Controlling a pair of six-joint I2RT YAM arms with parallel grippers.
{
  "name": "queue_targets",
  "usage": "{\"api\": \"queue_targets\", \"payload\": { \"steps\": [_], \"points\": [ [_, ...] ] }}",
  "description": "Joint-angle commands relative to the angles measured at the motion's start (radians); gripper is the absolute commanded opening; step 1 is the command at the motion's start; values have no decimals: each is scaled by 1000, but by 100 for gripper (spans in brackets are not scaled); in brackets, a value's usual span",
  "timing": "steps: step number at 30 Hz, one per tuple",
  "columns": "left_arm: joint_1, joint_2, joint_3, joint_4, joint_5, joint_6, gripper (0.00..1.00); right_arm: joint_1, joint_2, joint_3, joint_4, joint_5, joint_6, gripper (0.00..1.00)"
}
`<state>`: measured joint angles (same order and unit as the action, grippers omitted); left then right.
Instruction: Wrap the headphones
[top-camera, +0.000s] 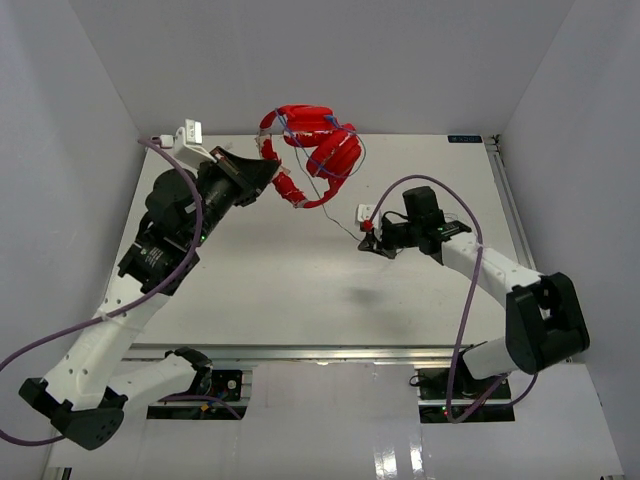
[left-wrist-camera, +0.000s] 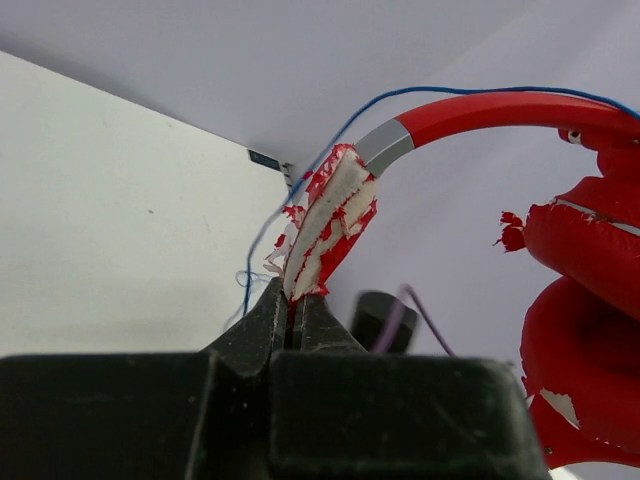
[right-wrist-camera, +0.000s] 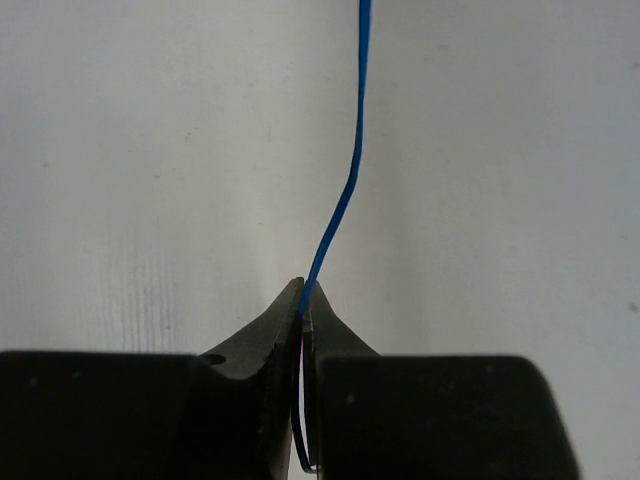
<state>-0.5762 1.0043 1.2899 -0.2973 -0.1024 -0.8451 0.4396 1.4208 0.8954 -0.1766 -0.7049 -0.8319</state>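
Observation:
The red headphones (top-camera: 325, 140) hang in the air at the back centre, held up off the table. My left gripper (top-camera: 268, 172) is shut on the worn red-and-white middle of the headband (left-wrist-camera: 325, 225); the red ear cups (left-wrist-camera: 585, 300) hang at the right of the left wrist view. The thin blue cable (top-camera: 330, 205) loops around the cups and runs down to my right gripper (top-camera: 368, 240), which is shut on the cable (right-wrist-camera: 345, 190) close to the table. The plug does not show.
The white table (top-camera: 300, 290) is walled by white panels on the left, back and right. Thick purple robot cables (top-camera: 420, 185) arc over each arm. A small white block (top-camera: 366, 212) sits beside the right gripper.

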Motion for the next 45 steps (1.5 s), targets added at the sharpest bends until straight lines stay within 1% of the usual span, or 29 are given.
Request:
{"api": "queue_targets", "payload": {
  "steps": [1, 5, 6, 8, 9, 11, 13, 17, 20, 21, 25, 29, 32, 35, 37, 39, 42, 45],
  "points": [
    [2, 49, -29, 176, -217, -46, 0, 89, -177, -7, -1, 338, 8, 8],
    [3, 158, -33, 248, -284, 1, 0, 231, -266, 3, -29, 659, -111, 8],
    [3, 189, -37, 266, -289, 20, 0, 270, -271, 30, -43, 704, -138, 8],
    [4, 239, -24, 265, -319, 42, 0, 305, -273, 93, -84, 810, -166, 8],
    [5, 271, -8, 265, -330, 71, 0, 317, -267, 131, -94, 839, -179, 8],
    [8, 305, 8, 233, -348, 99, 0, 323, -258, 179, -103, 915, -191, 8],
    [15, 309, -15, 245, -346, 141, 0, 324, -267, 199, -79, 966, -219, 8],
    [32, 311, -30, 211, -327, 200, 0, 323, -284, 203, -64, 995, -236, 8],
    [47, 313, -46, 198, -286, 238, 0, 323, -298, 196, -63, 998, -246, 8],
    [49, 314, -53, 196, -285, 238, 0, 323, -298, 199, -64, 992, -246, 8],
    [64, 335, -84, 208, -282, 259, 0, 321, -309, 258, -161, 906, -230, 8],
    [67, 420, -49, 212, -272, 252, 0, 321, -309, 319, -237, 815, -223, 8],
    [67, 489, -9, 204, -263, 253, 0, 317, -318, 324, -236, 823, -230, 8],
    [67, 536, 9, 199, -246, 268, 0, 312, -319, 352, -248, 794, -234, 8],
    [67, 577, 16, 194, -218, 278, 0, 311, -314, 372, -247, 790, -241, 8],
    [66, 590, 2, 197, -165, 284, 0, 311, -304, 371, -229, 822, -265, 8],
    [65, 566, -65, 241, -110, 310, 0, 305, -288, 340, -164, 882, -321, 8],
    [65, 529, -119, 276, -15, 385, 0, 286, -273, 322, -133, 864, -340, 8]
  ]
}}
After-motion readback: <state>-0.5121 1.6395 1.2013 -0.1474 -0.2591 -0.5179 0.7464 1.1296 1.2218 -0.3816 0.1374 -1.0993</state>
